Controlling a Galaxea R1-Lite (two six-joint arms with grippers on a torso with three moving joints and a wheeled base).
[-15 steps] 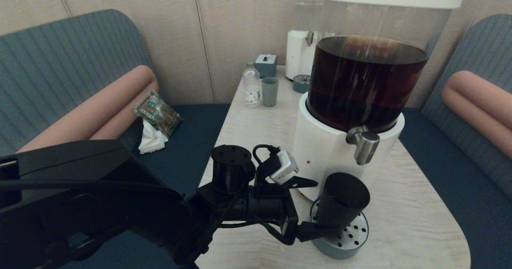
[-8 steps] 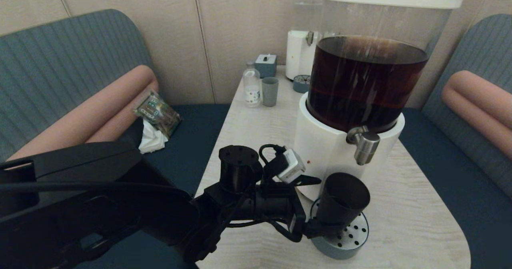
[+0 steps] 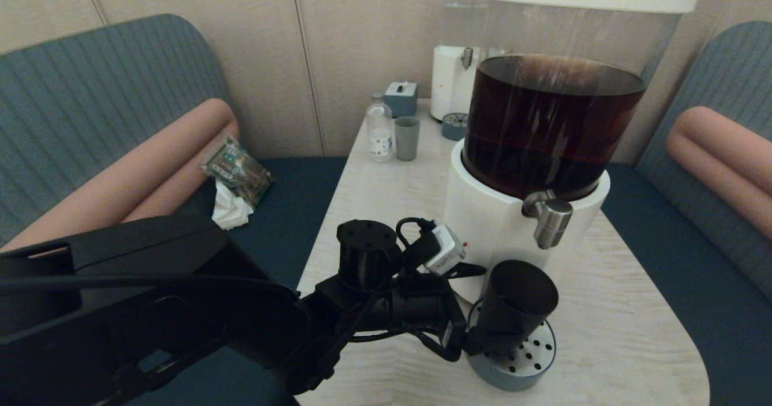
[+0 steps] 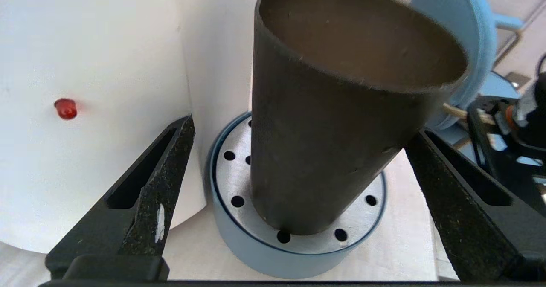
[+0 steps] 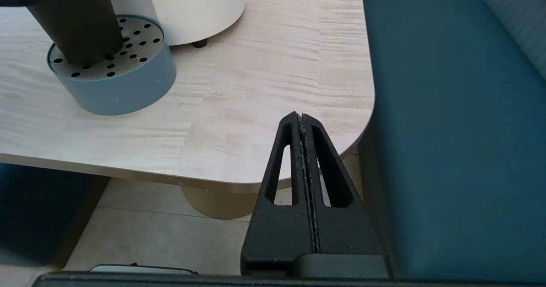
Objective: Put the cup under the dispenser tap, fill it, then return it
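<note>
The matte black cup (image 3: 517,303) stands on the perforated round drip tray (image 3: 531,358), upright, just left of and below the brushed-steel dispenser tap (image 3: 552,222). My left gripper (image 3: 476,339) reaches in from the left at the cup's lower half. In the left wrist view the cup (image 4: 332,108) sits between the jaws of the left gripper (image 4: 300,129), which is open. One finger (image 4: 431,167) touches the cup's side; the other finger (image 4: 166,167) stands clear of it beside the white base. My right gripper (image 5: 300,115) hangs shut off the table's front right corner.
The big dispenser (image 3: 543,122) with the dark brown tank fills the table's right middle. At the back stand a clear bottle (image 3: 380,130), a pale grey-blue tumbler (image 3: 407,138), a small box (image 3: 401,97) and a second, clear-tank dispenser (image 3: 455,62). Blue benches flank the table (image 3: 621,309).
My left arm has moved to the right, bringing its fingers further in around the cup's lower part. The cup has stayed on the drip tray.
</note>
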